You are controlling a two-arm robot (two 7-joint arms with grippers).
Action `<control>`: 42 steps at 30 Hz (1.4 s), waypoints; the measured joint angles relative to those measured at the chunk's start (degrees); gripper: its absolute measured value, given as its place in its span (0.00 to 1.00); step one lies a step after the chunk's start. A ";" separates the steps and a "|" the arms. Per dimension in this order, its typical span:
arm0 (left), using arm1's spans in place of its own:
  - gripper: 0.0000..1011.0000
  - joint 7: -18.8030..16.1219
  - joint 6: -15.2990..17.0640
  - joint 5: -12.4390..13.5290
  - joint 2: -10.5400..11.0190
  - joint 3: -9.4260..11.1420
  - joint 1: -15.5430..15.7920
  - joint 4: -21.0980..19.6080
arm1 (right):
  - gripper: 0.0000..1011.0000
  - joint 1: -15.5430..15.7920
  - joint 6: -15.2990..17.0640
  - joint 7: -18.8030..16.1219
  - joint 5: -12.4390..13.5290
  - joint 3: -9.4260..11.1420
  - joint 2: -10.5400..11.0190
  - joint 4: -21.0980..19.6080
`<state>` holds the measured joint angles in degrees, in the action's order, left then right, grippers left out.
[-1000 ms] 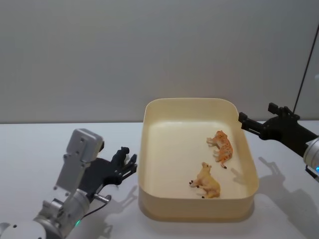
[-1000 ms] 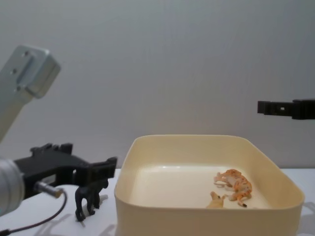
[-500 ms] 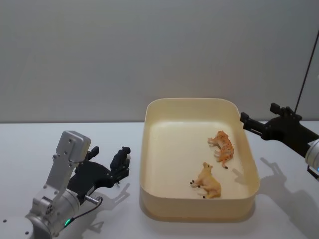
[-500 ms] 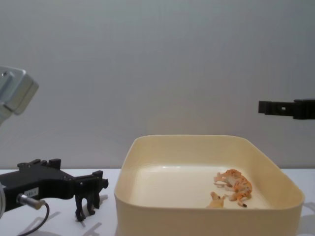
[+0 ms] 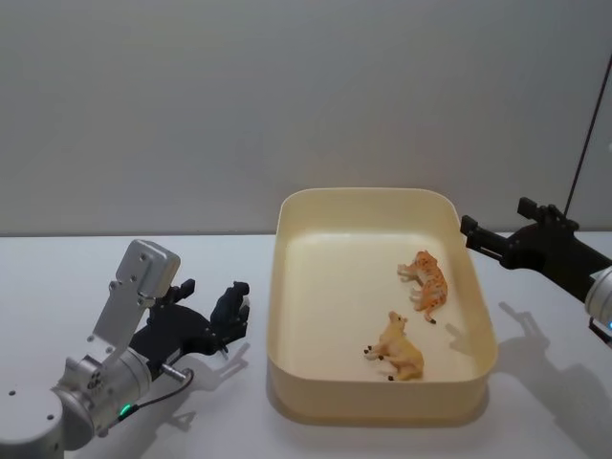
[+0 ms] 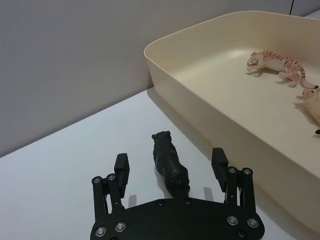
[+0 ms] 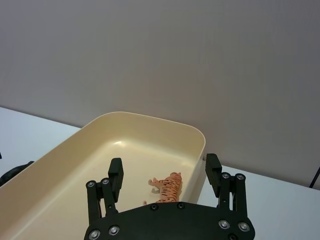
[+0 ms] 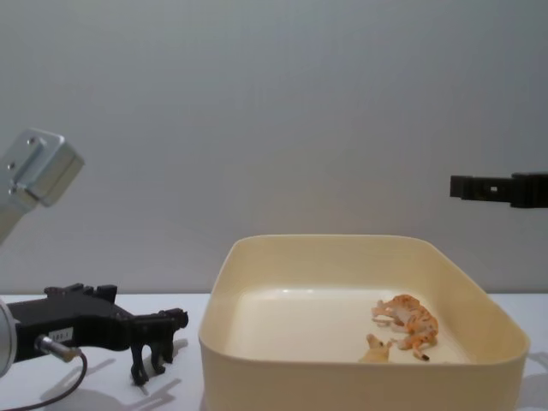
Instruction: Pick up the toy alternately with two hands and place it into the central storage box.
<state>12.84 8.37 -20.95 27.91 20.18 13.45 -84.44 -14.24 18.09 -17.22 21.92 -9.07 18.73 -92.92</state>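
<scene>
A black toy animal (image 5: 229, 308) stands on the white table just left of the central storage box (image 5: 283, 287), a cream-yellow tub. My left gripper (image 6: 170, 158) is low on the table and open, one finger on each side of the black toy (image 6: 170, 164), with gaps on both sides. From the chest view the toy (image 8: 154, 344) stands upright at the gripper's tips (image 8: 169, 322). An orange striped tiger (image 5: 427, 283) and a tan animal (image 5: 398, 354) lie inside the tub. My right gripper (image 5: 472, 234) hangs open above the tub's right rim (image 7: 200, 140).
Open white table lies to the left of the tub and in front of it. A thin dark cable (image 5: 585, 143) runs down at the far right behind the right arm. A grey wall closes off the back.
My left arm has dropped lower toward the table, bringing its open fingers down level with the black toy and around it. The right gripper has hardly moved.
</scene>
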 joint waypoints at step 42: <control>0.49 7.92 -0.43 0.10 -5.15 0.17 8.72 14.93 | 0.99 0.00 0.00 0.00 0.00 0.00 0.00 0.01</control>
<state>20.75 7.94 -20.85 22.76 20.35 22.17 -69.51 -14.23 18.09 -17.22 21.92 -9.08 18.74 -92.91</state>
